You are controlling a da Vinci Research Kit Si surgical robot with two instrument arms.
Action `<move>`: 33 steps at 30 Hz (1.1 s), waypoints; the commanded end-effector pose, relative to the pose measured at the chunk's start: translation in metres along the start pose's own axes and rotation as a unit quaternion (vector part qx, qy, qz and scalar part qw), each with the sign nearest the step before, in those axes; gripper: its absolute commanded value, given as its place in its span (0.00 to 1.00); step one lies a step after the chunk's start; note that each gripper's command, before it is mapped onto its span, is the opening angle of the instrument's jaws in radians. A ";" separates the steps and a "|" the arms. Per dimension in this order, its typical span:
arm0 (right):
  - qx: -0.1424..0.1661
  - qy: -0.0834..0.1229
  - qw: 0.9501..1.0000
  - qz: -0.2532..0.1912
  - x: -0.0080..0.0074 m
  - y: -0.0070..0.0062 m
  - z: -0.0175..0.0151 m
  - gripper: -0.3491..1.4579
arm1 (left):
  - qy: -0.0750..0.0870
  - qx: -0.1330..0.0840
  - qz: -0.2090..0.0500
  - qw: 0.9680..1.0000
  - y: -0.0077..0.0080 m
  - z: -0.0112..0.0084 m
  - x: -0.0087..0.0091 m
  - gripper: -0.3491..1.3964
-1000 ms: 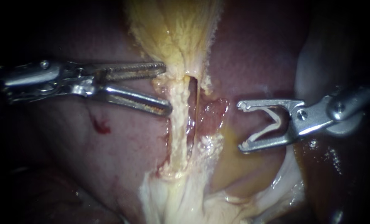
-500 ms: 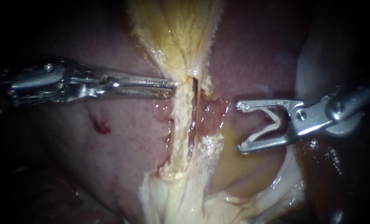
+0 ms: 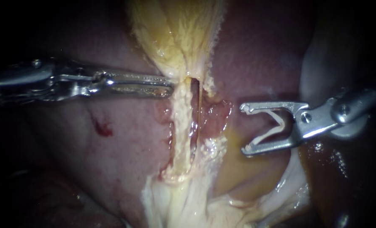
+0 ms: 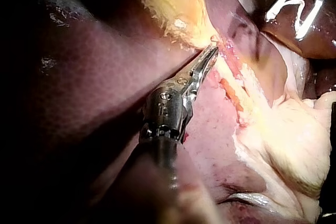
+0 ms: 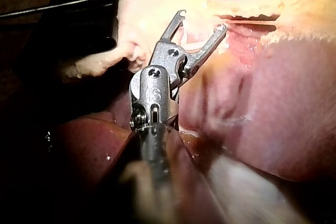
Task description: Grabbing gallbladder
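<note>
Left instrument [image 3: 171, 85]: jaws closed together, tips pinching the edge of the gallbladder [image 3: 179, 33] at its narrow end; the wider yellow body spreads away just beyond the tips. A pale strand of tissue [image 3: 180, 126] runs on from that narrow end, across the line of the jaws.

Right instrument [image 3: 244, 128]: jaws wide apart, holding a pale V-shaped clip [image 3: 270, 132] between them, clear of the strand on its far side.

Liver [image 3: 124, 143] lies under both.
</note>
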 end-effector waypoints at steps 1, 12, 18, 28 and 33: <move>0.000 0.000 1.000 0.000 0.0000 0.0000 0.0000 0.46 | 0.000 0.002 0.000 1.000 0.0001 -0.0006 -0.0002 0.00; 0.000 0.000 1.000 0.000 -0.0001 0.0000 -0.0001 0.46 | -0.005 -0.011 -0.013 1.000 0.0018 -0.0056 -0.0025 0.00; 0.000 0.000 1.000 0.000 -0.0001 0.0000 -0.0001 0.46 | -0.014 -0.017 -0.024 0.999 0.0023 -0.0068 -0.0033 0.00; 0.000 0.000 1.000 0.000 -0.0001 0.0000 -0.0001 0.46 | -0.014 -0.022 -0.026 0.999 0.0018 -0.0068 -0.0033 0.00; 0.000 0.000 1.000 0.000 -0.0001 0.0000 -0.0001 0.46 | -0.015 -0.023 -0.026 0.999 0.0018 -0.0068 -0.0033 0.00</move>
